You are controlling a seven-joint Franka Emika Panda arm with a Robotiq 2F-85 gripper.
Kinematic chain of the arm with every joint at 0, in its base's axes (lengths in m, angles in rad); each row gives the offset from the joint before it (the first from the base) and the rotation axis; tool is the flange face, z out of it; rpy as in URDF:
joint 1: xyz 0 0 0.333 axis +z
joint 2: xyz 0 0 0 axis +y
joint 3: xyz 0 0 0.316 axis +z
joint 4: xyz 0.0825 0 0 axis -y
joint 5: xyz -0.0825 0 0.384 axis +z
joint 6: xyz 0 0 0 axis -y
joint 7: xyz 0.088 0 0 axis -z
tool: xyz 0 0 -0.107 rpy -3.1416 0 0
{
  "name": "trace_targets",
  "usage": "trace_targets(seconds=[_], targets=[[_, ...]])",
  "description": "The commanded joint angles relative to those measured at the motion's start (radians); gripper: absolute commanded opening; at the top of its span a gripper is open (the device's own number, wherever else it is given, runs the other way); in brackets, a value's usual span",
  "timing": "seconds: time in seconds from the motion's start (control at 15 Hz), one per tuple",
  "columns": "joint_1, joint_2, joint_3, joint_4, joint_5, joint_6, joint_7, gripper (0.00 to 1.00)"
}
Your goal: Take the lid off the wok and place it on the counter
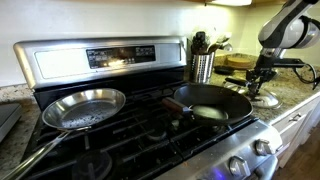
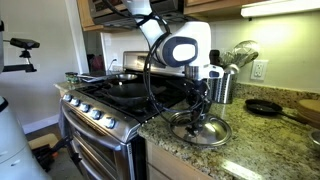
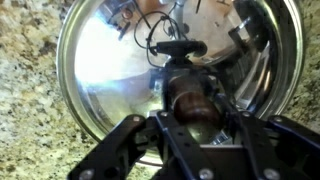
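Beige wall, under-cabinet light

**Robot body.** A white robot arm of rounded segments is shown with a dark grey circular joint cap. A thin black cable is looped alongside. The black two-finger gripper is built of hinged linkage fingers.

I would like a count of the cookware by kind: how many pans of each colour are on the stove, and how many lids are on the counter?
Silver skillet on the stove: 1
Black wok on the stove: 1
Lid on the counter: 1
Total: 3
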Motion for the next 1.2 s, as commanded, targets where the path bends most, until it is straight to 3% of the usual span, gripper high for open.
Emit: trace_targets(seconds=[0.0,0.07,0.13,0.2,0.47,0.6,1.13], targets=[[-0.035,0.007,0.023,-0.005,0.028,0.032,0.001,0.21],[-0.035,0.004,0.018,-0.007,0.022,0.027,0.009,0.24],[-0.035,-0.006,0.012,-0.015,0.011,0.024,0.007,0.71],[-0.034,-0.019,0.007,-0.023,0.001,0.016,0.009,0.72],[-0.020,-0.123,-0.007,-0.065,-0.037,-0.035,0.016,0.96],[-0.009,-0.193,-0.007,-0.082,-0.060,-0.062,0.020,1.00],[0.026,-0.451,0.026,-0.074,-0.113,-0.349,0.058,1.00]])
